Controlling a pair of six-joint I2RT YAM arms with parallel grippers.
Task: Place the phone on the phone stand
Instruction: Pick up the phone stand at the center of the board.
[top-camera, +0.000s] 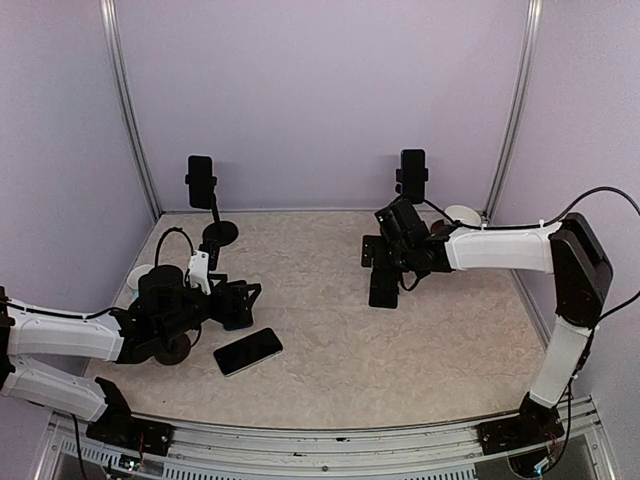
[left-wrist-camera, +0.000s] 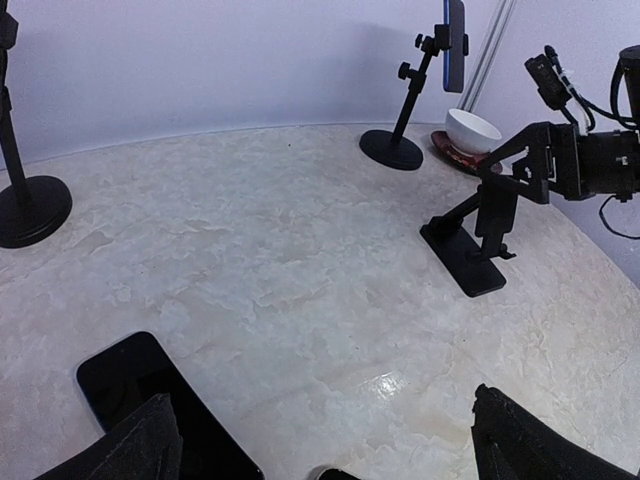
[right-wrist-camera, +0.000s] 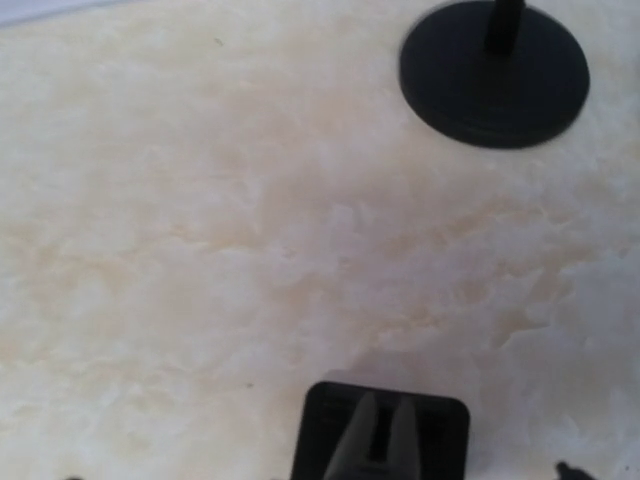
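Left gripper spread, empty; phone just beneath, corner cut by finger, frame edge. Right gripper spread; stand below, partly hidden, cropped in wrist view.

Surface: cream marbled table top looked stone-like, smooth, low sheen; one bright glare patch showed. The flat black rectangular phone had a glossy glass face. The small black folding phone stand was matt plastic, no shine. The black round-base pole stand read matt, possibly painted metal. The white round bowl was glazed, glossy. The lilac wall panels were flat matt; silver corner rails showed dull brushed metal.
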